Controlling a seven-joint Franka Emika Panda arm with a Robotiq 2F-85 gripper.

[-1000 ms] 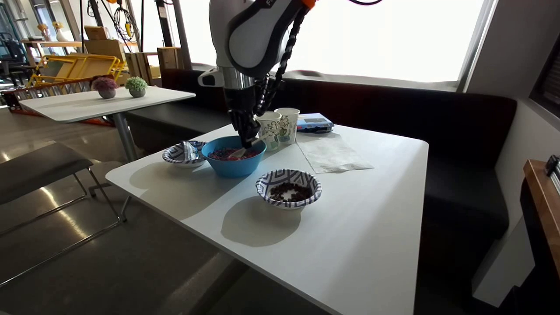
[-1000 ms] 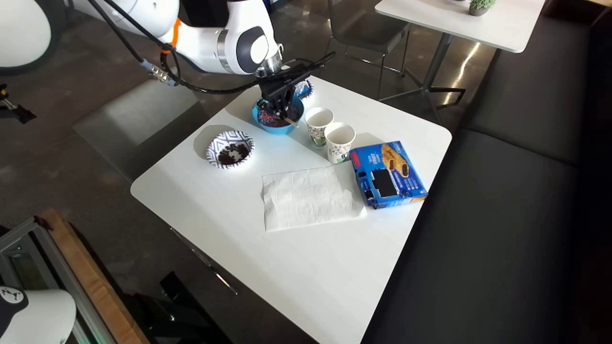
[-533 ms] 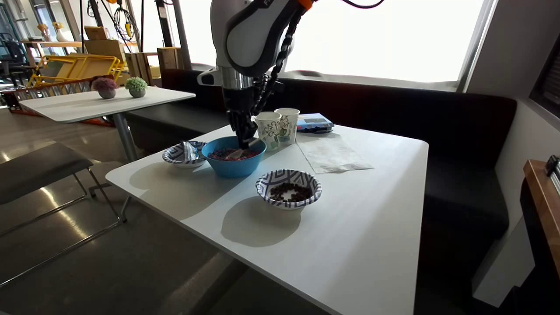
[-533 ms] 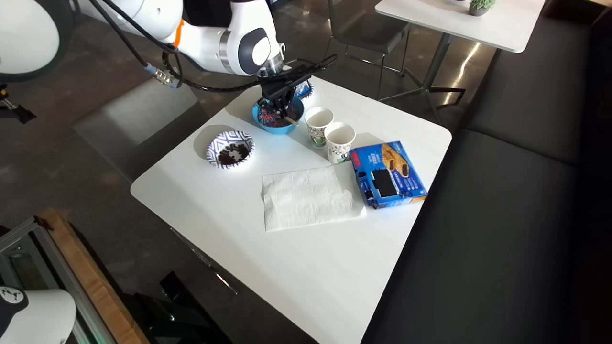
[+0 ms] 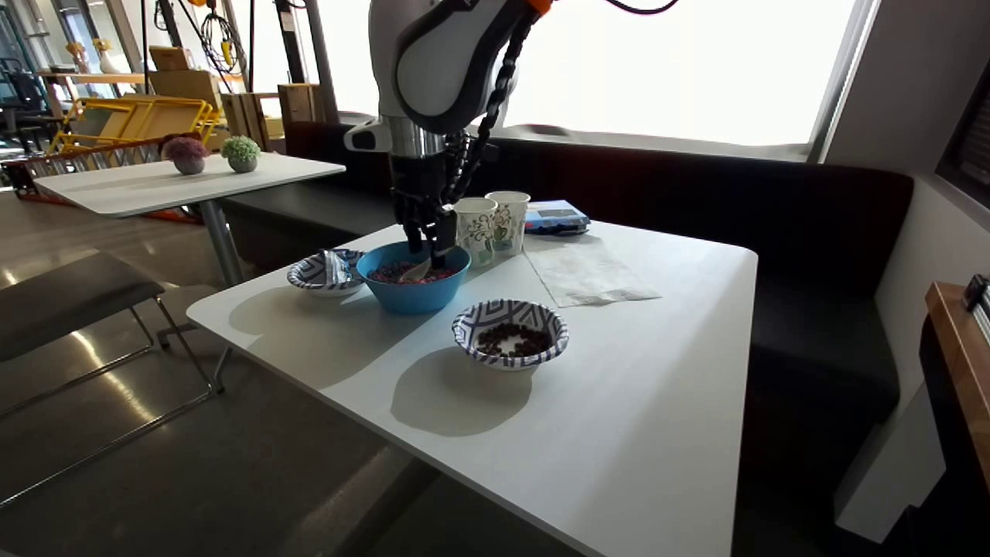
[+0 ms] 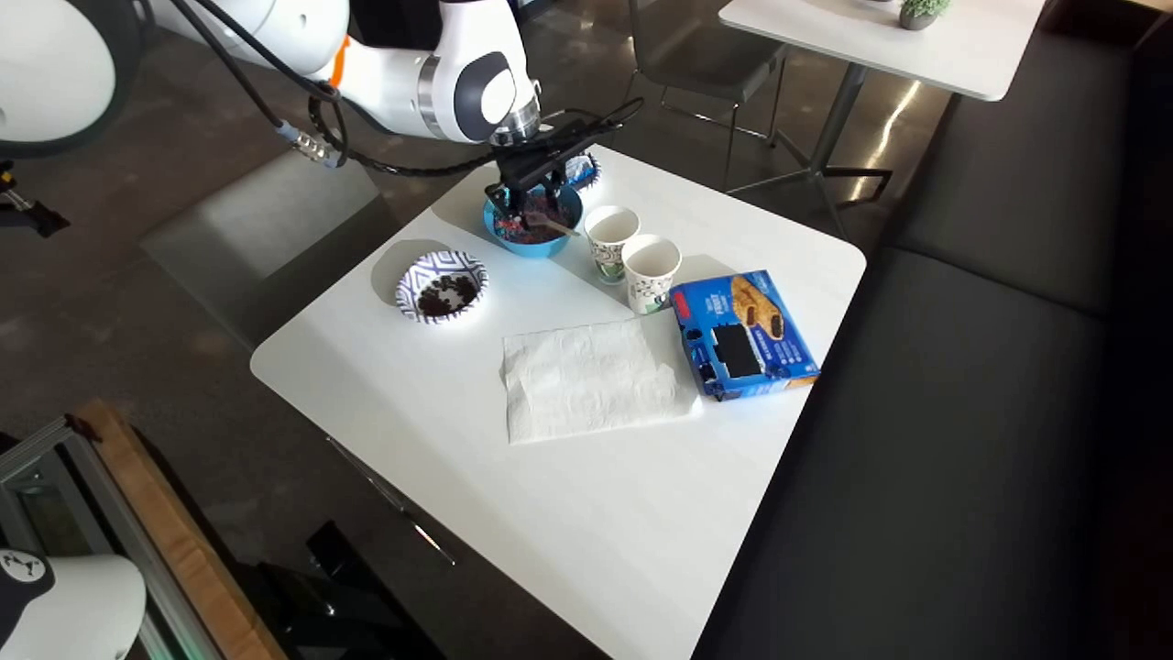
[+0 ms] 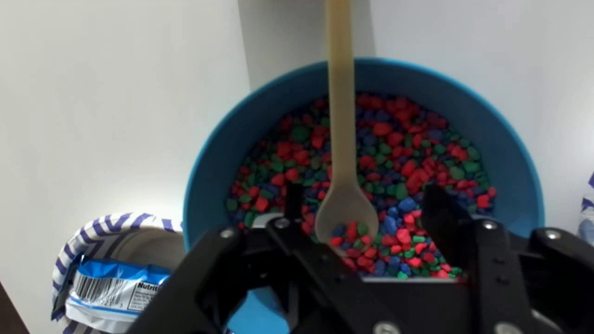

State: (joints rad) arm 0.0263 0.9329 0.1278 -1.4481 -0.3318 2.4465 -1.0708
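My gripper (image 7: 365,202) stands with its fingers spread apart, the spoon (image 7: 342,134) showing between them. It is pale cream, its long, slim handle reaching past the rim of the blue bowl (image 7: 505,160), its rounded head among red, green and blue pebbles (image 7: 408,168), some sitting in it.

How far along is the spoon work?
Seemingly done: the spoon, holding a few bits, lies in the blue bowl. In hand: nothing held; the gripper stands open, the spoon between its jaws, a gap either side. Left, perhaps: gripping the spoon or backing off, as the jaws are at the blue bowl.
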